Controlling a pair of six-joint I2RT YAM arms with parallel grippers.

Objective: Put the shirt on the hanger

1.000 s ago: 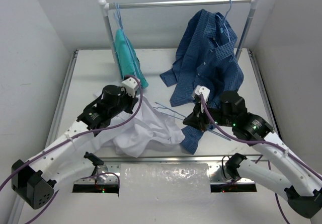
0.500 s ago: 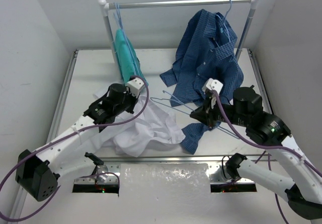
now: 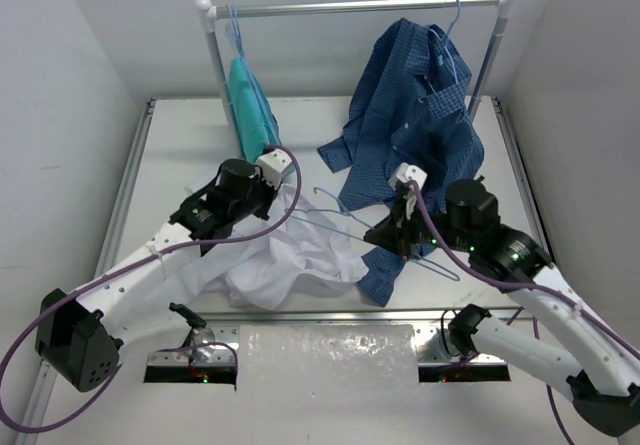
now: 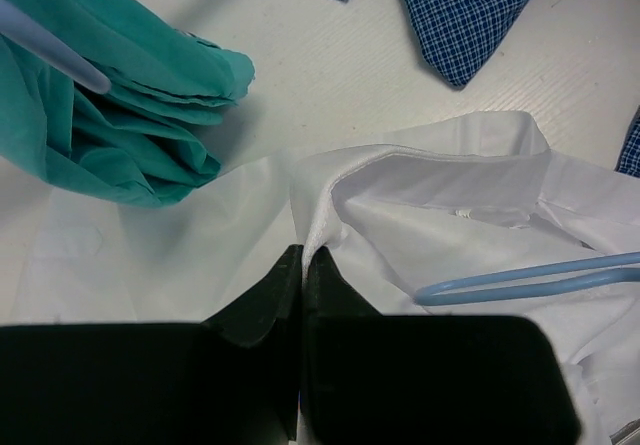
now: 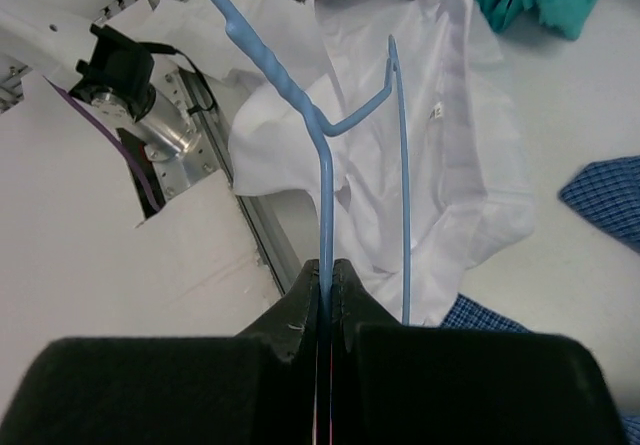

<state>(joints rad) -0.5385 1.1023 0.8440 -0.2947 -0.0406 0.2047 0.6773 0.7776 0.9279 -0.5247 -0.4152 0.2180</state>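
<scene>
Two slips threaten: from above, the shirt [image 3: 290, 260] lies crumpled on the near-centre tabletop [image 3: 180, 135]; at the left wrist, left fingers [image 4: 268, 300] pinch a thin fold beside the collar, which could pull free; at the right wrist, right fingers [image 5: 295, 310] clamp the hanger [image 5: 325, 175] wire, which might swivel off target.

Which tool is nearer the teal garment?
Left. The left tool pinches the white shirt right beside the teal garment; the right tool holds the hanger farther away, across the shirt.
</scene>
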